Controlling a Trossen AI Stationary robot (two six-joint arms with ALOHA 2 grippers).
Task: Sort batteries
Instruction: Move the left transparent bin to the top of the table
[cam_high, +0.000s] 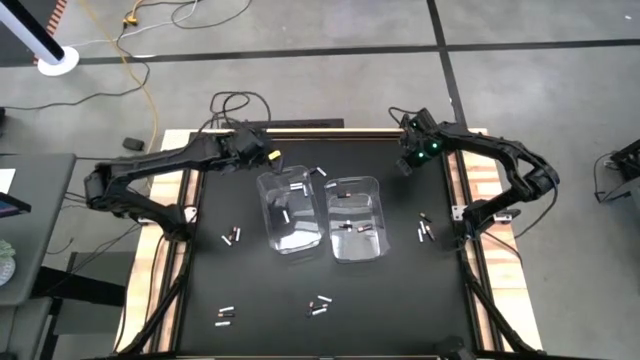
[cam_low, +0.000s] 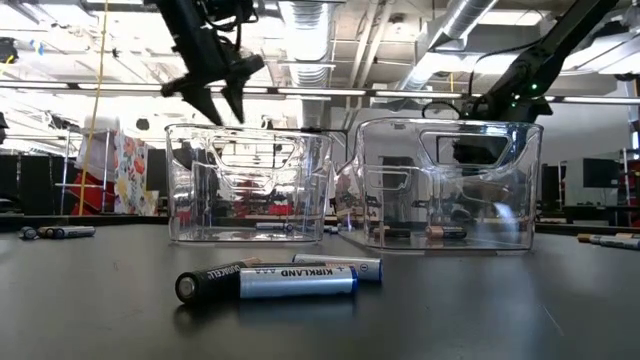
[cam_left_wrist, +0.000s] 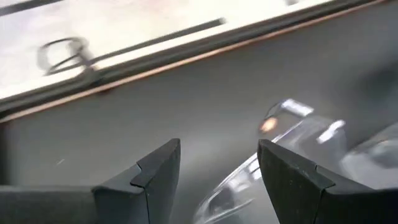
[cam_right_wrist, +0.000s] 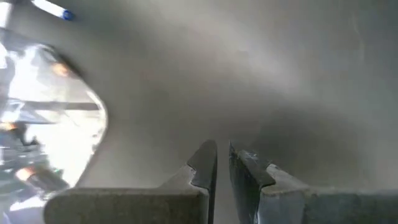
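High view — 2 clear bins (cam_high: 322, 215) amid scattered batteries (cam_high: 232, 236).

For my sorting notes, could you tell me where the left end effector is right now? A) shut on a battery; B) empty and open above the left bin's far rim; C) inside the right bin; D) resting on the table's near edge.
B: the left end effector hangs open and empty over the left bin.

Two clear rectangular plastic bins (cam_low: 248, 185) – glossy, see-thru, smooth walls w/ reflections. Flat black surface (cam_low: 480, 310) – matt, faint sheen. Small cylindrical batteries (cam_low: 297, 281) w/ shiny metallic silver-blue wrap; several dark, satin. Light wood rim (cam_high: 170, 235) round the surface, unpainted.
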